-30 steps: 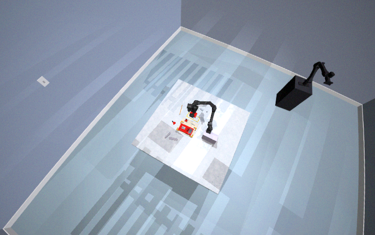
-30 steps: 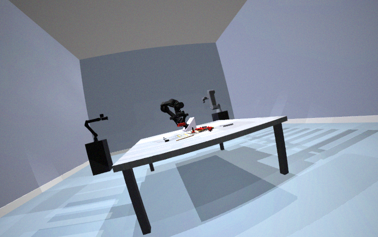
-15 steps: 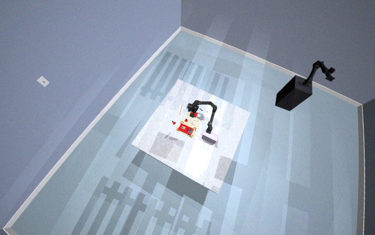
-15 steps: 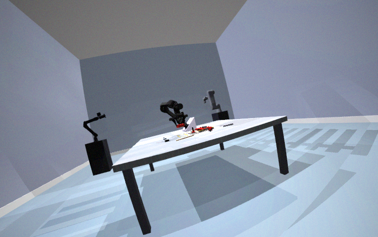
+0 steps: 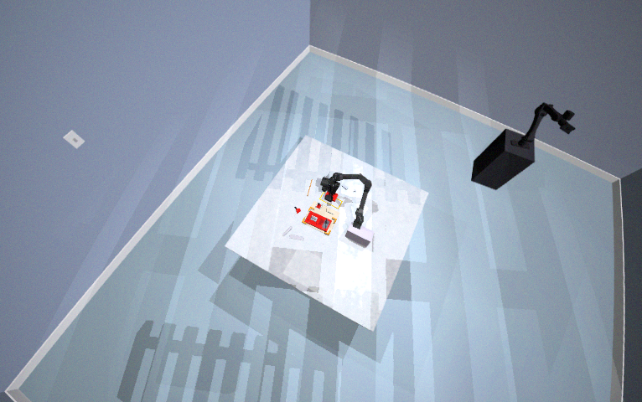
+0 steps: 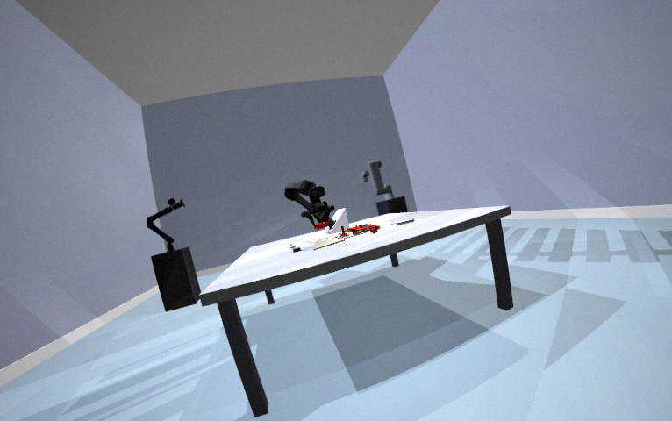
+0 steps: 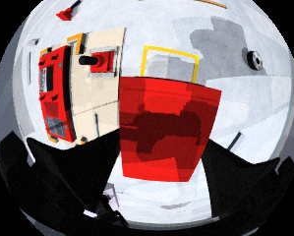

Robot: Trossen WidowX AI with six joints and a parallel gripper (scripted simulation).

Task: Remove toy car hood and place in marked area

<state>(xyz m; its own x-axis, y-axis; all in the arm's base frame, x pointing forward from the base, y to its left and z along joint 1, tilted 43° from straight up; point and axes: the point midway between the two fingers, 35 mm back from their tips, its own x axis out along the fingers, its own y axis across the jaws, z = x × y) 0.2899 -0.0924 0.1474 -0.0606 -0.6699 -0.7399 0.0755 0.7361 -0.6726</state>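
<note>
The red hood [image 7: 165,128] was off the toy car [image 7: 75,94] and clamped between the gripper [image 7: 161,157] fingers, carried above the table [image 7: 205,0]. The yellow-outlined marked area [image 7: 170,62] lay just beyond the fingertips, the car off to one side. Lowering, release and retreat seemed left. The hood hid most of the area; its height above the table was unclear.

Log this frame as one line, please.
phase: carry | gripper: shut on red hood | hood: off toy car, above table | yellow-marked area: partly behind hood, not yet placed
</note>
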